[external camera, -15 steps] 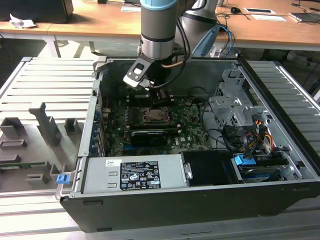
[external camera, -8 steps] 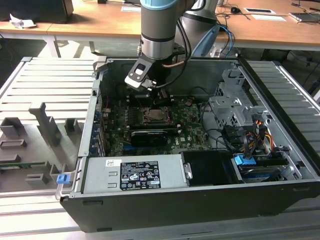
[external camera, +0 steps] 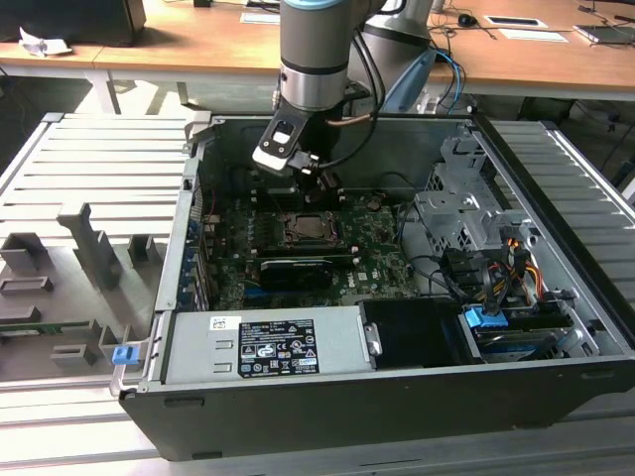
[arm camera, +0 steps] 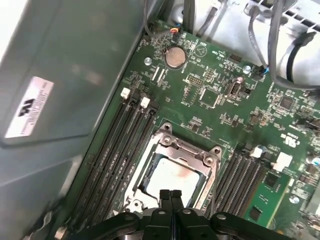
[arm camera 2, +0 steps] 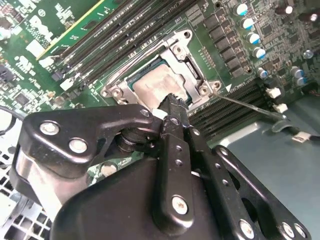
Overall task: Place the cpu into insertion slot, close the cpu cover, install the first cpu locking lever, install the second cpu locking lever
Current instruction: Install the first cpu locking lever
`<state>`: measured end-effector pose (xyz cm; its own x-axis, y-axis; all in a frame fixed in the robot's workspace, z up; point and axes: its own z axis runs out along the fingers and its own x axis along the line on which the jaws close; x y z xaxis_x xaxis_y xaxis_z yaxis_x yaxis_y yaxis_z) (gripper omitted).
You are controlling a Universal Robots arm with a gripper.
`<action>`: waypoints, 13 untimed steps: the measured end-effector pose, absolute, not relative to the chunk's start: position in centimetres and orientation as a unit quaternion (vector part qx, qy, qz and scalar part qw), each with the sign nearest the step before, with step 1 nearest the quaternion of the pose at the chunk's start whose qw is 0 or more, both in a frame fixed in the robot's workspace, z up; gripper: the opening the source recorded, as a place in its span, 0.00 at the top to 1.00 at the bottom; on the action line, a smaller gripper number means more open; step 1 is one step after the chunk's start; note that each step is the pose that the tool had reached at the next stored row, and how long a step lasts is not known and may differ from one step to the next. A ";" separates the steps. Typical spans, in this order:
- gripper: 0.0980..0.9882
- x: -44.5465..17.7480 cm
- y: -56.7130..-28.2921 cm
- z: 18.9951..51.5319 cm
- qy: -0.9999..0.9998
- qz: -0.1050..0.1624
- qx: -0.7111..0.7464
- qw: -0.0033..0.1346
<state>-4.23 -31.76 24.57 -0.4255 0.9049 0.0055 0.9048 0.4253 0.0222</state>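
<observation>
Gripper jaws clenched on nothing, tips at the cpu cover — cpu seated under it; locking lever looks unlatched, needs careful hooking.

A green motherboard lies flat inside an open dark computer case. On the motherboard stand a long black card and a round coin battery. A labelled grey power supply lies just beside the motherboard. To the exterior view's right of the motherboard are a metal drive cage and coloured cables.
</observation>
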 end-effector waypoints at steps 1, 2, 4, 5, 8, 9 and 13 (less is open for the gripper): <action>0.99 -4.2 -31.8 24.8 0.844 0.011 0.536 0.004; 0.99 -4.2 -31.8 25.0 0.846 0.010 0.534 0.004; 0.99 -4.2 -31.8 25.0 0.854 0.010 0.519 0.004; 0.99 -4.2 -31.8 25.0 0.863 0.010 0.505 0.004; 0.99 -4.2 -31.8 25.0 0.879 0.010 0.478 0.003; 0.99 -4.2 -31.8 24.9 0.885 0.010 0.465 0.003; 0.99 -4.2 -31.8 24.9 0.906 0.010 0.424 0.003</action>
<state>-4.22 -31.76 24.93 -0.6403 0.7681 0.0039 0.7680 0.6401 0.0213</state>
